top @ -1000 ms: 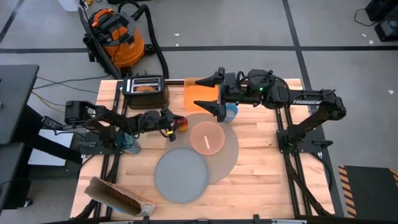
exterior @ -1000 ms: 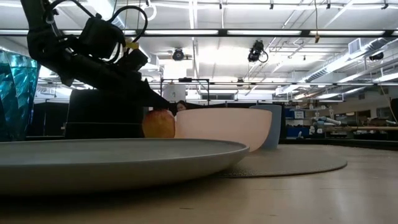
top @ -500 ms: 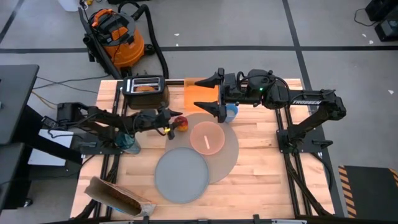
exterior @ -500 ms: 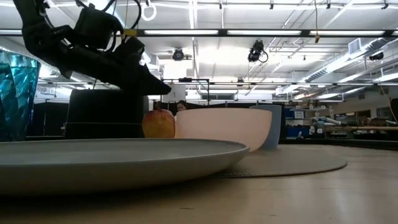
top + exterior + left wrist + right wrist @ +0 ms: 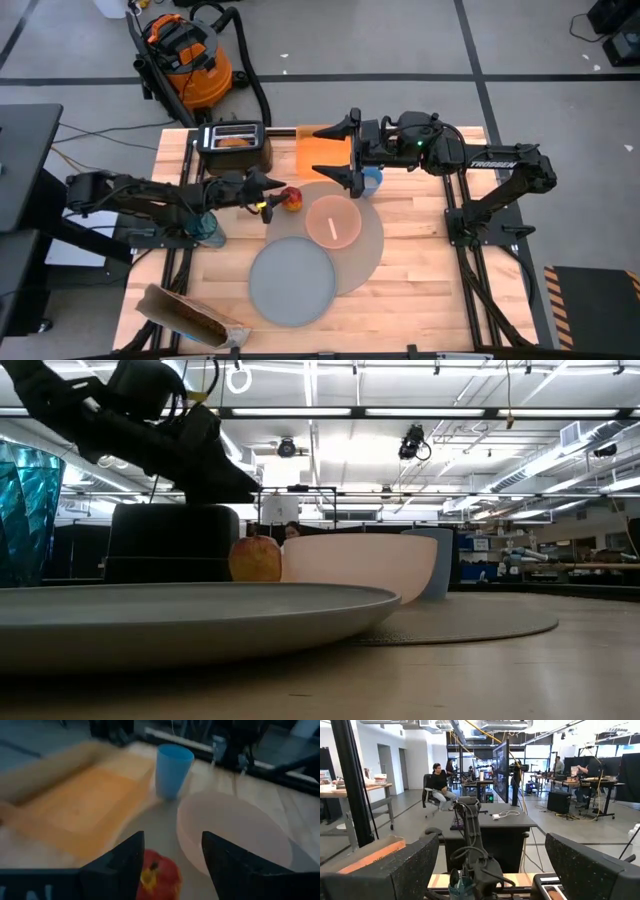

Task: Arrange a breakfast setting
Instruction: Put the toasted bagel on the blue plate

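Looking past your left gripper (image 5: 170, 865), you see its jaws standing wide with nothing between them, and the apple (image 5: 159, 879) sitting on the table just below the gap. From above, that gripper (image 5: 268, 195) hangs just beside the apple (image 5: 291, 198), at the mat's (image 5: 372, 250) left edge, apart from it. I judge the apple step is at its close: the fruit rests free next to the bowl (image 5: 332, 220).

Your right gripper (image 5: 342, 150) hovers over the back of the table, jaws spread wide and empty, above the orange board (image 5: 318, 152) and next to the cup (image 5: 372, 180). The cup stands on the mat's far rim, touching nothing.

The bowl sits on the mat with nothing inside it. The plate (image 5: 292, 281) overlaps the mat's near-left edge rather than sitting centred on it. In the toaster (image 5: 234, 146) a brownish thing shows in the slot, probably the bagel, though you cannot be sure.

For the next move, I judge you should go for whatever is least settled: likely the bagel in the toaster. That calls for a steep descent into a narrow slot with the jaws narrowed, and care not to drag the toaster.

Readable writing: white "TROSSEN" lettering on the right arm (image 5: 490, 163) in the high view. Nothing else can be read
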Motion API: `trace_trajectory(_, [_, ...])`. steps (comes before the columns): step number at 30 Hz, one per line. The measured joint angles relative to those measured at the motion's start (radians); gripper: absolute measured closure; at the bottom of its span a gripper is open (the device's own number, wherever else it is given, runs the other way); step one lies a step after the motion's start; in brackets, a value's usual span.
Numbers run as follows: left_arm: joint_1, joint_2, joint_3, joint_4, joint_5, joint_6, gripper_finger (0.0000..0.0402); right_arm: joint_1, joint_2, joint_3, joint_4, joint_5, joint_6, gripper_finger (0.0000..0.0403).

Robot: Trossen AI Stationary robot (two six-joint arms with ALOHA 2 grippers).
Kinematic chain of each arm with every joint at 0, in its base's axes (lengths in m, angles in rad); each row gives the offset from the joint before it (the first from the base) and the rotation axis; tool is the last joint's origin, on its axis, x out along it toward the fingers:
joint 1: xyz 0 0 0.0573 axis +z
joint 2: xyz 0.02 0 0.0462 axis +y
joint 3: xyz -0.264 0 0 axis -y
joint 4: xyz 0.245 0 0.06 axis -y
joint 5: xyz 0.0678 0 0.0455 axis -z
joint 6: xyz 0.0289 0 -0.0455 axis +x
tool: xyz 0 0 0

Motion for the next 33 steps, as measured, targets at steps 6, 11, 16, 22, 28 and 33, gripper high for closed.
trace_trajectory(6, [0.093,-0.019,0.190,-0.378,0.205,-0.044,0.0144,0.000,0.000,0.000,0.000,-0.011,-0.002,0.0029])
trace_trajectory(11, [0.159,-0.016,0.375,-0.643,0.233,0.038,0.0117,0.000,0.000,0.000,0.000,-0.028,-0.020,0.0029])
trace_trajectory(16, [0.218,-0.017,0.602,-0.972,0.249,0.108,0.0116,0.004,-0.002,0.000,-0.002,-0.082,-0.020,0.0029])
trace_trajectory(22, [0.300,-0.017,0.836,-1.308,0.253,0.211,0.0116,0.008,-0.018,-0.001,-0.093,-0.120,-0.017,0.0029])
trace_trajectory(28, [0.401,-0.017,0.895,-1.481,0.249,0.338,0.0116,0.007,-0.033,-0.001,-0.185,-0.120,-0.018,0.0029])
trace_trajectory(33, [0.467,-0.016,0.895,-1.571,0.251,0.430,0.0116,0.008,-0.037,-0.001,-0.234,-0.128,0.027,0.0029])
